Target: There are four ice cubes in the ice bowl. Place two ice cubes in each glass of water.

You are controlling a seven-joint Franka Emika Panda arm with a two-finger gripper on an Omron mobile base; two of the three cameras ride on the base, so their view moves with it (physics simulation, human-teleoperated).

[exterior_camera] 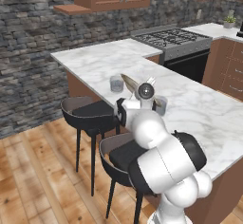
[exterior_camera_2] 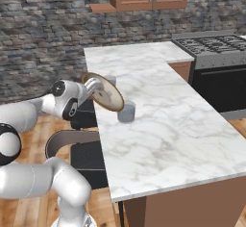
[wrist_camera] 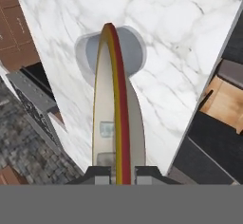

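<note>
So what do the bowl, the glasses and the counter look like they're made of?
The ice bowl, held tilted on edge in the shut gripper, looks like glazed ceramic: matte beige inside, golden-brown rim. The near glass and the far glass look like clear, bluish glass, since you can see through them. The counter looks like polished white marble with grey veins.

bowl (wrist_camera: 116,123): beige, gold-brown rim | glass (exterior_camera_2: 126,112): blue-grey | counter (exterior_camera_2: 163,125): white/grey marble

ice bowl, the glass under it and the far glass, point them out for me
ice bowl (exterior_camera_2: 106,94), right base view, on its tilted grey-beige inside
glass under the bowl (exterior_camera_2: 127,112), right base view, on its clear side wall
far glass (exterior_camera: 116,83), left base view, on its side wall
</note>
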